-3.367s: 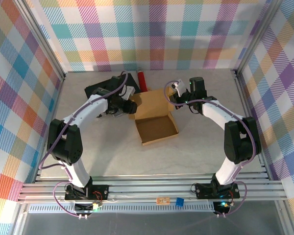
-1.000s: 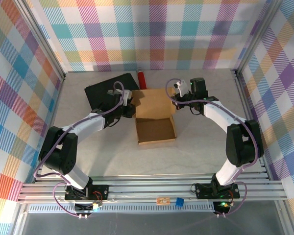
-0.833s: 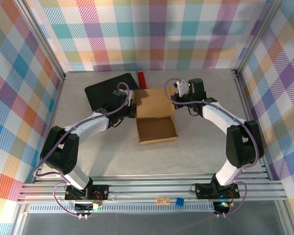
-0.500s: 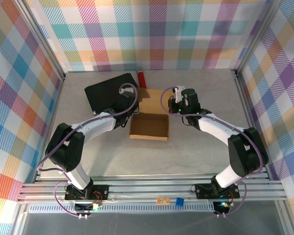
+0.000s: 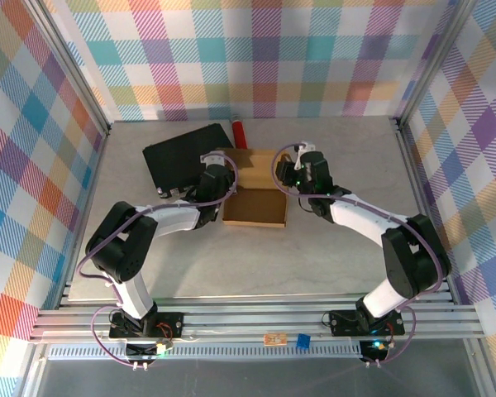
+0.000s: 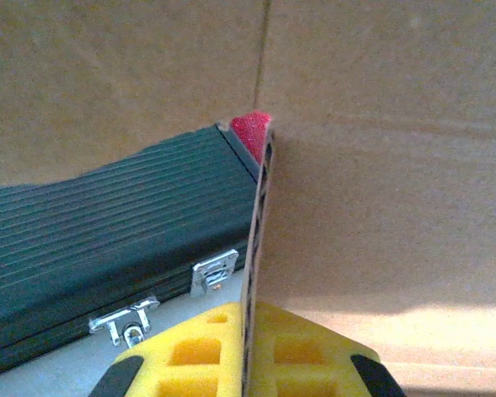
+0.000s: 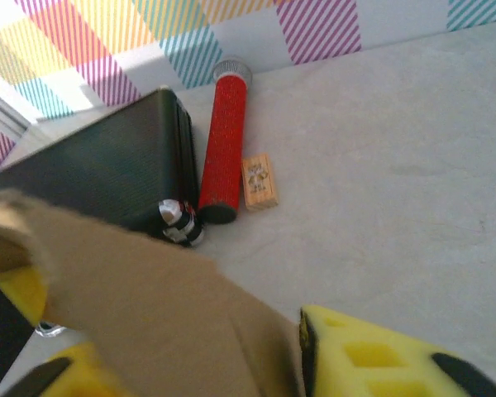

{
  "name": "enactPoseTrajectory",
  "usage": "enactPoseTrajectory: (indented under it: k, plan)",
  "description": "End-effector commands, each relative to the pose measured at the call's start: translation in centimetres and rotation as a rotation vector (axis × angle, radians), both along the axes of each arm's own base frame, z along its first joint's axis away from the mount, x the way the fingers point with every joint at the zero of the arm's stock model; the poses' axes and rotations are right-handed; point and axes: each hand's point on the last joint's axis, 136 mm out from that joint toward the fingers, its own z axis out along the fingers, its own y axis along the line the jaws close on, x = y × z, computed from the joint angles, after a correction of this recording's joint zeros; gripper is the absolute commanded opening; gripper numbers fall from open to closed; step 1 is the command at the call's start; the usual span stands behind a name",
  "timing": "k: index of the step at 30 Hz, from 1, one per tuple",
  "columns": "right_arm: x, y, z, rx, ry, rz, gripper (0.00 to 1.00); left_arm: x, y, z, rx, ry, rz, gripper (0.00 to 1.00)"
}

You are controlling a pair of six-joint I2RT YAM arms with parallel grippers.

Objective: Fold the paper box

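Observation:
The paper box (image 5: 255, 198) lies mid-table as an open brown cardboard tray, its lid (image 5: 256, 161) raised at the back. My left gripper (image 5: 223, 171) is at the box's back left corner. In the left wrist view its yellow pads (image 6: 190, 351) are shut on the edge of an upright cardboard flap (image 6: 260, 215). My right gripper (image 5: 295, 175) is at the box's back right corner. Its yellow fingers (image 7: 372, 356) stand wide apart, and a cardboard flap (image 7: 157, 306) lies loose between them.
A black case (image 5: 178, 161) with metal latches (image 6: 215, 271) lies just left of the box, close behind my left gripper. A red cylinder (image 5: 239, 132) and a small wooden block (image 7: 259, 182) lie at the back. Plaid walls enclose the table.
The lid still stands raised at the back and the box has slid slightly left and back. The left gripper has shifted a little, the right hardly at all. The right gripper's fingers have spread apart; the left has shut.

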Motion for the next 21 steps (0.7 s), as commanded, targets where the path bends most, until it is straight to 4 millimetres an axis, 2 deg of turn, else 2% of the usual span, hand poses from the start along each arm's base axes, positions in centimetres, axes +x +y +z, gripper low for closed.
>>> enactPoseTrajectory:
  k: [1, 3, 7, 10, 13, 15, 17, 21]
  plan:
    - [-1.2, -0.3, 3.1, 0.042, 0.018, -0.011, 0.53, -0.8, -1.3, 0.7, 0.040, -0.065, -0.073, 0.00]
    - [-2.0, -0.4, 4.6, 0.063, 0.053, 0.010, 0.63, -1.2, -1.7, 0.3, 0.057, -0.061, -0.104, 0.00]
    - [-4.2, -0.2, 7.4, 0.114, 0.102, 0.064, 0.69, -1.4, -2.2, -0.2, 0.075, -0.059, -0.127, 0.00]
    - [-5.9, -0.8, 9.5, 0.168, 0.134, 0.047, 0.71, -1.4, -2.2, 0.0, 0.084, -0.064, -0.126, 0.00]
    - [-6.6, -2.2, 11.2, 0.218, 0.154, -0.025, 0.76, -1.3, -2.5, -0.1, 0.094, -0.062, -0.137, 0.00]
    - [-6.1, -4.4, 11.5, 0.244, 0.186, -0.137, 0.81, -1.3, -2.5, -0.1, 0.093, -0.064, -0.140, 0.00]
    - [-4.9, -6.5, 11.5, 0.295, 0.213, -0.212, 0.81, -1.5, -2.4, -0.2, 0.090, -0.066, -0.141, 0.00]
    - [-1.5, -10.7, 9.2, 0.509, 0.416, -0.377, 0.79, -2.0, -2.3, -0.4, 0.080, -0.074, -0.139, 0.00]
